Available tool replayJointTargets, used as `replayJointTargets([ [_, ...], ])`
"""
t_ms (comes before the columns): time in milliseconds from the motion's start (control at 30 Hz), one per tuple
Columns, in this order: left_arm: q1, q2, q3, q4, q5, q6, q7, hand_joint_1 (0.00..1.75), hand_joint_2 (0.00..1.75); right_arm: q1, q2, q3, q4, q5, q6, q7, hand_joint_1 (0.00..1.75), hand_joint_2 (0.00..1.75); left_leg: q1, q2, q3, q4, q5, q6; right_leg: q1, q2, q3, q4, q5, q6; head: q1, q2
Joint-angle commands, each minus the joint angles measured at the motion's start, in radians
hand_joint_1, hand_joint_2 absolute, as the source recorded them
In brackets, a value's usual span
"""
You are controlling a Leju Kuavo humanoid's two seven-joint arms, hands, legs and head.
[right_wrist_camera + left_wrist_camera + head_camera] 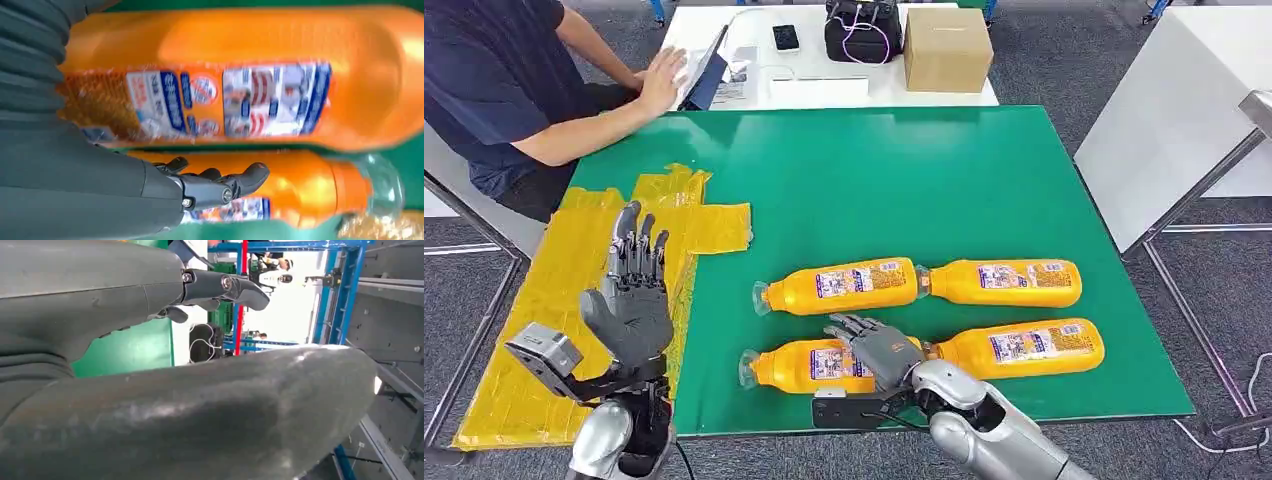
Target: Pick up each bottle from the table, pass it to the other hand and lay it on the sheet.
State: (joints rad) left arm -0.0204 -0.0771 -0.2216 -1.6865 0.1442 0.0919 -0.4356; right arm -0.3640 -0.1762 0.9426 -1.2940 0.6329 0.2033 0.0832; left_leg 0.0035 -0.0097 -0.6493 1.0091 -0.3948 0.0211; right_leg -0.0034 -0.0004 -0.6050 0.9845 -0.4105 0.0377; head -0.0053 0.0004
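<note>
Head view, four orange bottles lying in two rows on the green tabletop (pixel 984 170), right hand (pixel 882 352) resting on the near-left bottle (pixel 799 366), fingers not yet wrapped around it, left hand (pixel 632 295) raised, fingers spread, empty, above the yellow sheet (pixel 554 300).

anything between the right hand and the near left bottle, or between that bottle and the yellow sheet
Nothing visible. The right hand is already over the near left bottle. Between it and the yellow sheet lies only bare green mat; the left hand waits over the sheet, raised and open.
</note>
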Motion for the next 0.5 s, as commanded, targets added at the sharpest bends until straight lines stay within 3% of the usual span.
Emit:
replayJointTargets([
  [33,-0.037,0.016,-0.013,0.089,-0.002,0.000,0.001,0.00,0.00,-0.118,-0.050,0.195,0.125,0.053,0.089,0.056,0.00,1.75,0.000,0.001,0.006,-0.001,-0.002,-0.001,0.000,0.001,0.007,-0.002,-0.002,0.000,0.000,0.000],
  [133,-0.058,0.010,-0.018,0.090,-0.003,-0.002,0.007,0.00,0.00,-0.132,-0.064,0.255,0.134,0.091,0.153,0.078,0.00,1.75,0.000,-0.001,0.006,-0.001,-0.001,-0.001,0.000,-0.001,0.007,-0.002,-0.002,0.000,0.000,0.000],
  [167,-0.055,0.009,-0.017,0.090,-0.004,0.004,0.014,0.00,0.00,-0.128,-0.078,0.260,0.133,0.097,0.155,0.087,1.69,1.75,0.000,-0.001,0.005,-0.001,-0.001,0.000,0.000,-0.002,0.005,-0.002,-0.001,0.000,0.000,0.000],
  [267,-0.047,0.014,-0.017,0.102,-0.002,0.003,0.009,0.00,0.00,-0.117,-0.108,0.258,0.139,0.087,0.154,0.079,1.69,1.75,0.000,-0.002,0.005,-0.002,0.000,0.000,0.000,-0.002,0.006,-0.002,-0.001,0.000,0.000,0.000],
  [300,-0.047,0.014,-0.017,0.102,-0.002,0.003,0.009,0.00,0.00,-0.117,-0.108,0.258,0.139,0.087,0.154,0.079,1.69,1.75,0.001,-0.003,0.012,-0.002,-0.002,-0.001,0.001,-0.004,0.013,-0.004,-0.003,0.000,0.000,0.000],
  [500,-0.055,0.011,-0.017,0.094,0.002,0.007,0.010,0.00,0.00,-0.128,-0.099,0.274,0.133,0.105,0.164,0.096,1.75,1.75,0.000,-0.001,0.009,-0.001,-0.001,0.000,0.000,-0.002,0.009,-0.002,-0.001,0.000,0.000,0.000],
])
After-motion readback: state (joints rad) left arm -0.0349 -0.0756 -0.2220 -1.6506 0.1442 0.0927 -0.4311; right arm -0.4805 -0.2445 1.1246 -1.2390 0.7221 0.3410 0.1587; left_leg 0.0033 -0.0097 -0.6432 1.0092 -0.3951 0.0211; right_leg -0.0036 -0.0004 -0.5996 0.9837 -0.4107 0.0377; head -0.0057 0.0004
